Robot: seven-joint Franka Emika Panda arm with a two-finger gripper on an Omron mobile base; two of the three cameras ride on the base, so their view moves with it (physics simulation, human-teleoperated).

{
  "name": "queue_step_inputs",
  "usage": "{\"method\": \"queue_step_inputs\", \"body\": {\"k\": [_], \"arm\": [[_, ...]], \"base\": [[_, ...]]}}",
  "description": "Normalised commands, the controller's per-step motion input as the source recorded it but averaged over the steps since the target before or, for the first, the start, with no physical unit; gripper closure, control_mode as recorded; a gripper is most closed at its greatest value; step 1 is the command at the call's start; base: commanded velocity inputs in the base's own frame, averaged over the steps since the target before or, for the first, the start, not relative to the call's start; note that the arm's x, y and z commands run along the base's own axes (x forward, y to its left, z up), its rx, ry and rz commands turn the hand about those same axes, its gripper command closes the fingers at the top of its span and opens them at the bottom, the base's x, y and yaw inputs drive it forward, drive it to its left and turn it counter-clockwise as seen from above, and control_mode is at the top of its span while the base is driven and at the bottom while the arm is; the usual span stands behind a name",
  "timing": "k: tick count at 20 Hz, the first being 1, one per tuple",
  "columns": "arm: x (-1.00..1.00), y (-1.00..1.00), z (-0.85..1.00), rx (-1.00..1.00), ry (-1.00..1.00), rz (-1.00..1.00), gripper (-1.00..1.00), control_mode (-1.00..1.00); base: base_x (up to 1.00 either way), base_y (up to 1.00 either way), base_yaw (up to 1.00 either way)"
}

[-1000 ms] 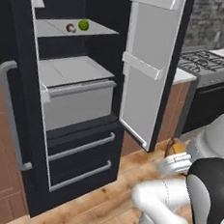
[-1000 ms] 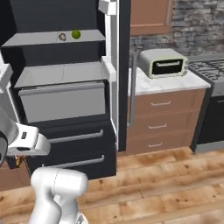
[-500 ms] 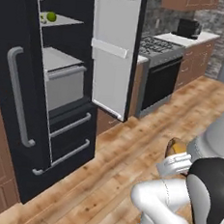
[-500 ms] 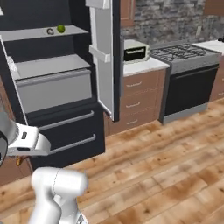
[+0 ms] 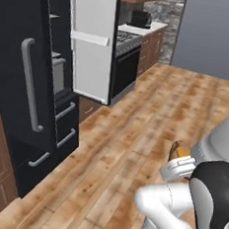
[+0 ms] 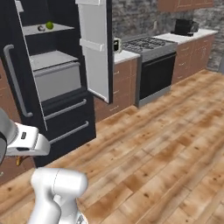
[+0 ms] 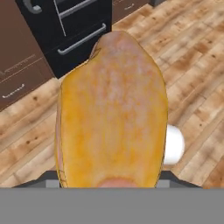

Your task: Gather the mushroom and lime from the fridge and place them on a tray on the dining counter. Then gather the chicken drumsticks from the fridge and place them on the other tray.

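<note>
A kitchen with a plank wood floor [image 6: 166, 144] lies around us: a black fridge [image 6: 52, 78] with its white-lined door [image 6: 95, 48] swung open, a stove [image 6: 151, 65] beside it and brown cabinets [image 6: 120, 83] along the wall. On the fridge's upper shelf [image 6: 46, 29], toward its front edge, the lime [image 6: 49, 25] sits just beside the mushroom [image 6: 40, 28]; both remain in the fridge, so we judge the first part of the task is not done.

In the hand view a chicken drumstick [image 7: 111, 109] stands large right in front of the camera, golden and mottled. We see the same piece at the end of the arm in the left base view [image 5: 180, 151], high above the floor and well away from the fridge. The jaws themselves are hidden behind the meat, but from how it sits against the hand we take them to be clamped on the chicken drumstick.

We read this as a carry toward the dining counter, whose worktop and trays we cannot see. Left to do, by our judgement: set this drumstick on its tray, fetch any other drumsticks, and bring the mushroom and lime to the other tray.
</note>
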Motion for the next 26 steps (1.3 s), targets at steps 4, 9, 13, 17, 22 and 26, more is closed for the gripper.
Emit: {"method": "queue_step_inputs", "body": {"k": [4,9,13,17,22,26], "arm": [[0.0,0.0,0.0,0.0,0.0,0.0,1.0,1.0],[0.0,0.0,0.0,0.0,0.0,0.0,1.0,1.0],[0.0,0.0,0.0,0.0,0.0,0.0,1.0,1.0],[0.0,0.0,0.0,0.0,0.0,0.0,1.0,1.0],[0.0,0.0,0.0,0.0,0.0,0.0,1.0,1.0],[0.0,0.0,0.0,0.0,0.0,0.0,1.0,1.0]], "base": [[-1.0,0.55,-0.43],[-1.0,0.56,-0.43],[-1.0,0.38,-0.4],[-1.0,0.03,-0.32],[-1.0,-0.28,-0.32],[-0.94,-0.88,-0.24]]}}
